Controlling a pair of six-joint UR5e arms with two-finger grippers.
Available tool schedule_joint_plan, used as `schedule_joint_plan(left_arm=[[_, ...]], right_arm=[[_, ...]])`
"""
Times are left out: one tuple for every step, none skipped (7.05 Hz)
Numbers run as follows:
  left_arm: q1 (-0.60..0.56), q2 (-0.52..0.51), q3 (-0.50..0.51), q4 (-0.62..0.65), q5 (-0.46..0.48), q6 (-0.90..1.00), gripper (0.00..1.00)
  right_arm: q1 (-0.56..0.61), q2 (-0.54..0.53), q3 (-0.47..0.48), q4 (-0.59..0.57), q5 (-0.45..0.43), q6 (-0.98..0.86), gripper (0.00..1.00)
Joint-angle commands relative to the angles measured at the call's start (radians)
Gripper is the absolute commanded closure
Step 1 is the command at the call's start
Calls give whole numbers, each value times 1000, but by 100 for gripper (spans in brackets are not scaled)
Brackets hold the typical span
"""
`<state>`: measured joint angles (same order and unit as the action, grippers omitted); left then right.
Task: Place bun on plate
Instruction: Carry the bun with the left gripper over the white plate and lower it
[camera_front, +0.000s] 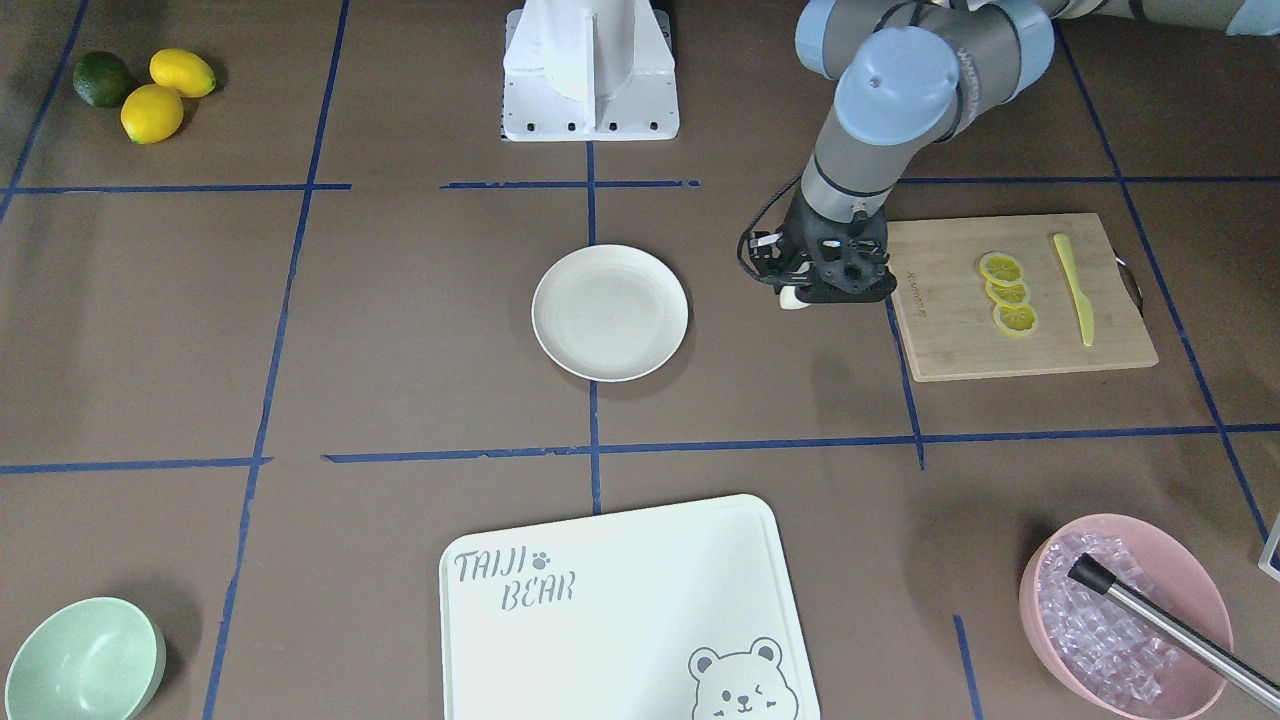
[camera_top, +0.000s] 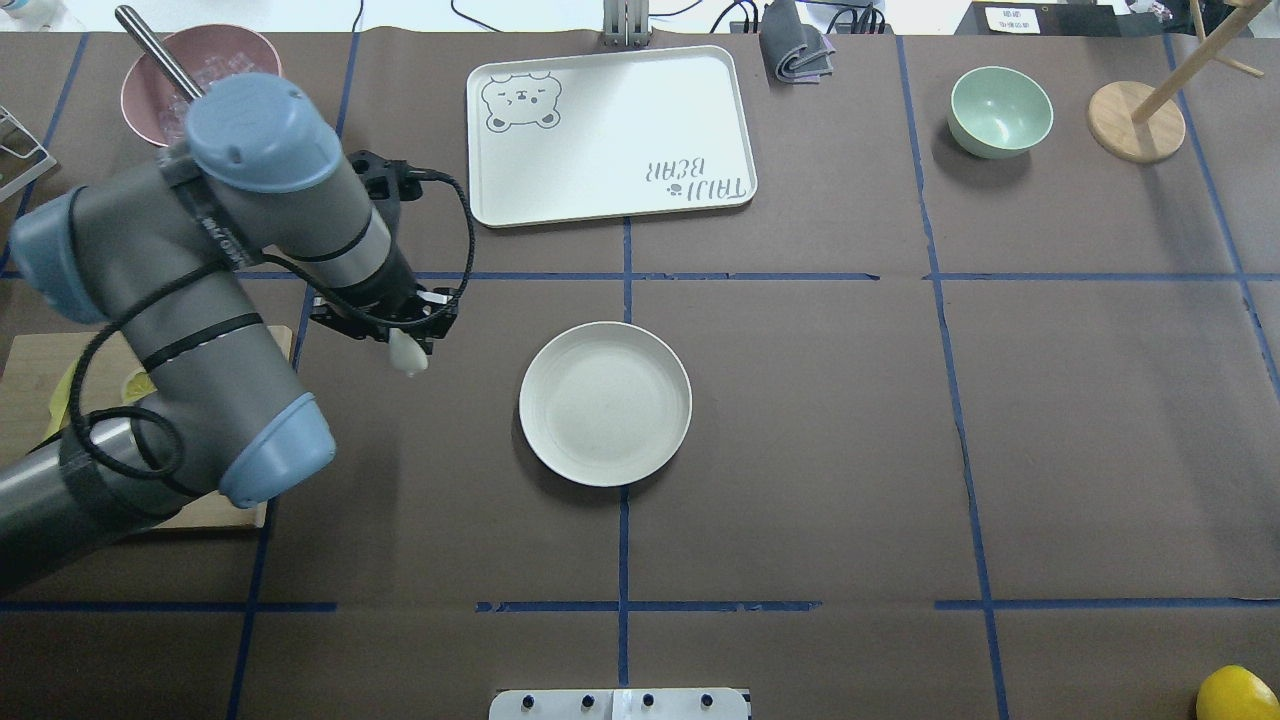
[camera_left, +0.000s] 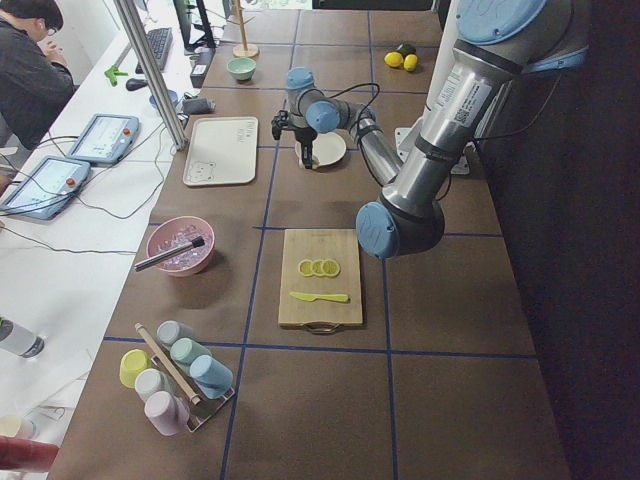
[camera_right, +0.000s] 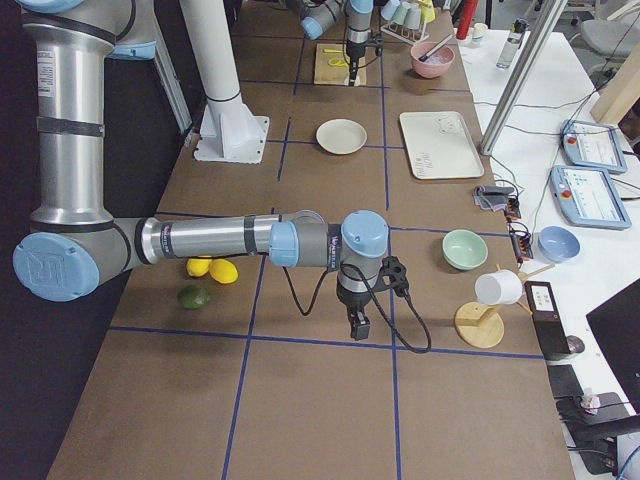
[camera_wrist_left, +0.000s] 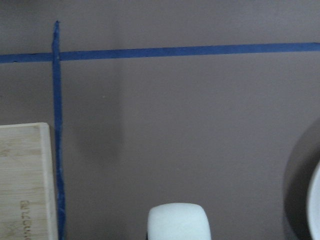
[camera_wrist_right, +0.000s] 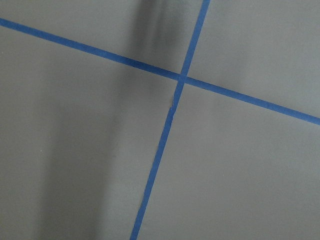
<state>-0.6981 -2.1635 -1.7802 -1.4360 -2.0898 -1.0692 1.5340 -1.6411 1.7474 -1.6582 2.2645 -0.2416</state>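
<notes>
The bun (camera_top: 409, 354), a small smooth white block, hangs above the brown table with my left gripper (camera_top: 400, 338) shut on it. From the front the bun (camera_front: 792, 299) peeks out under the left gripper (camera_front: 822, 288), between the wooden board and the plate. The round cream plate (camera_top: 605, 403) lies bare at the table's centre, a short way to the bun's right in the overhead view. The left wrist view shows the bun (camera_wrist_left: 178, 222) at the bottom and the plate rim (camera_wrist_left: 315, 200) at the right edge. My right gripper (camera_right: 356, 326) hovers over bare table far from both; I cannot tell its state.
A bamboo cutting board (camera_front: 940, 330) with lemon slices (camera_front: 1006, 292) and a yellow knife (camera_front: 1075, 290) lies beside the left gripper. The bear-printed board (camera_front: 620, 610), a pink bowl of ice (camera_front: 1190, 580), a green bowl (camera_front: 80, 660) and whole lemons (camera_front: 165, 92) sit toward the table's edges.
</notes>
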Motion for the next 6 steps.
schedule_joint_plan(left_arm=[[51,-157,140,-4,11,-64,63],[99,-236,233,-11,55,-113,63],[155,-281,331,-73,104,-159,63],[185,-292,394,-174,109,-194,63],[190,-330,453,-196,109,-204,63],[204,-331,458,-196,111,-205,63]], right_arm=[[0,3,1,2,3,13,0],[0,3,1,0,3,13,0],[0,1,0,0,3,13,0],[0,0,0,0,7,13,0],[0,-2,0,0,15,13,0],[0,-2,0,0,17,13,0]])
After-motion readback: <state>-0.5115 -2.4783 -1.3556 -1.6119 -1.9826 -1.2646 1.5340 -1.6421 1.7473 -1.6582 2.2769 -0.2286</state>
